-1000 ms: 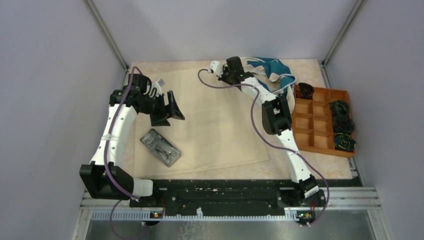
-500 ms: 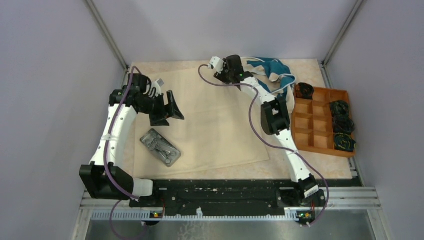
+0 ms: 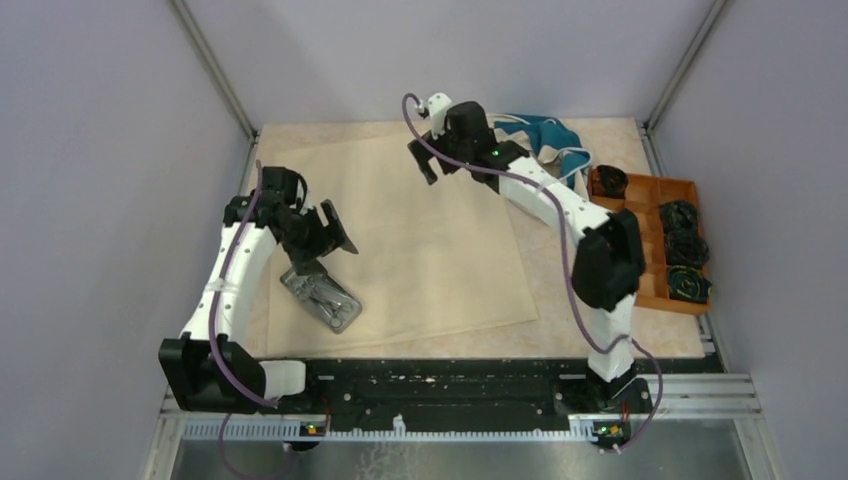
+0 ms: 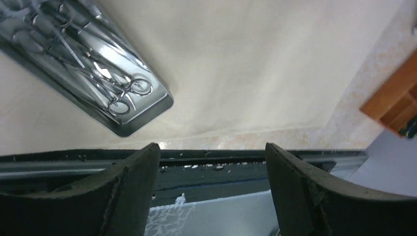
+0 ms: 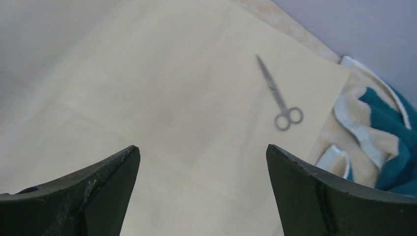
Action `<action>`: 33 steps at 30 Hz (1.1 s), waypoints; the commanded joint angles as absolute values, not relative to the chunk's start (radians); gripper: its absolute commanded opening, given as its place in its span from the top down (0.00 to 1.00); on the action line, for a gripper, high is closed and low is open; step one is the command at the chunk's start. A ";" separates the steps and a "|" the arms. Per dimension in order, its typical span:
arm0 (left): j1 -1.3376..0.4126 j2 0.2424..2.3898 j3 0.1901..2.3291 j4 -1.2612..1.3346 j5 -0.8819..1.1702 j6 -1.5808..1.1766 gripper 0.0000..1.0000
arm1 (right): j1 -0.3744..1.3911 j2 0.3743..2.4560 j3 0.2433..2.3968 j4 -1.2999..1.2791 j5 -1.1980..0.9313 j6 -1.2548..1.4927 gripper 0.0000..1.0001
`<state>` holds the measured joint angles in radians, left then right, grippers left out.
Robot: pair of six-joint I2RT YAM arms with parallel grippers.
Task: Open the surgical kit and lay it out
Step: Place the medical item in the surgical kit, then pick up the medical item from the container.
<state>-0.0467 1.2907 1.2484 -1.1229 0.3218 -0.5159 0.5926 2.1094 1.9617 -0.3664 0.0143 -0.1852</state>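
Right wrist view: the right gripper (image 5: 200,152) is seen spread and empty over the beige cloth wrap (image 5: 147,98), on which scissors (image 5: 280,98) are laid near teal-and-white fabric (image 5: 383,132); the left gripper (image 4: 211,147) is likewise spread, near the steel tray (image 4: 156,109) of forceps (image 4: 120,91)

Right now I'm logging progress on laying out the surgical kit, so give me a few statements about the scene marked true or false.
1. One pair of scissors lies by itself on the beige cloth. True.
2. The right claw is shut on the scissors. False: it is open and holds nothing.
3. The steel tray is empty. False: several instruments lie in it.
4. The left claw is open. True.
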 commanded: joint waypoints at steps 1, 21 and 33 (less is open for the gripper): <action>-0.041 1.209 1.158 -1.132 0.157 -0.715 0.17 | 0.666 1.791 1.648 -0.363 -0.007 -0.015 0.01; -0.008 1.364 0.963 -1.043 -0.076 -1.093 0.51 | 0.611 1.313 1.220 -0.569 -0.025 0.174 0.01; 0.154 1.350 0.780 -0.794 -0.038 -1.056 0.54 | 0.585 1.286 1.219 -0.591 -0.005 0.109 0.01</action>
